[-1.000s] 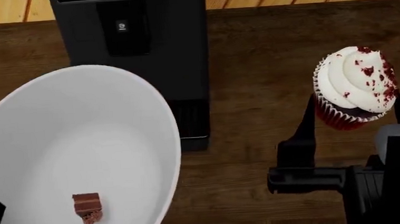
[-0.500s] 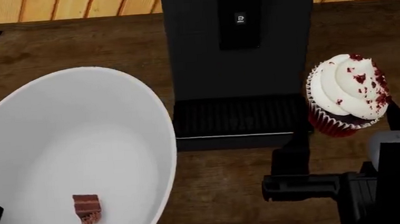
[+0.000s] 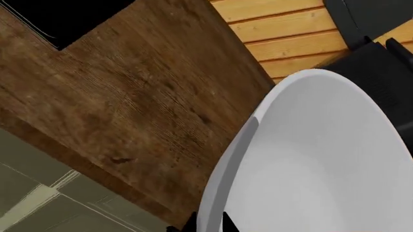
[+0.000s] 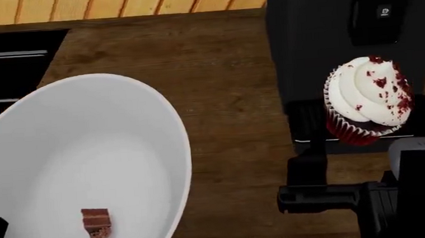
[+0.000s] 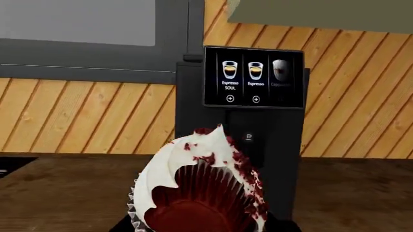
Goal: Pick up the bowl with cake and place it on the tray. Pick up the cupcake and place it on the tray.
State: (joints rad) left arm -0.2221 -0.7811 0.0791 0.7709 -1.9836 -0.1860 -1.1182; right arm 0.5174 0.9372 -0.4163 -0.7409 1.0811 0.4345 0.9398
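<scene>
The large white bowl fills the left of the head view, held off the wooden counter. The tiny brown cake lies inside it near the front. In the left wrist view my left gripper is shut on the bowl, one black fingertip on each side of the rim. The cupcake, white frosting with red crumbs and a red wrapper, sits between the black fingers of my right gripper, which is shut on it. The right wrist view shows the cupcake close up from below. The tray is out of view.
A black coffee machine stands on the counter right behind the cupcake, its drip grate just under it. A black recessed surface lies at the counter's far left. A wood-slat wall runs along the back. Floor tiles show beyond the counter edge.
The head view has swung left: the coffee machine slid from centre to the right edge and the black surface appeared at left. Bowl and cupcake stay gripped, almost unmoved in the view.
</scene>
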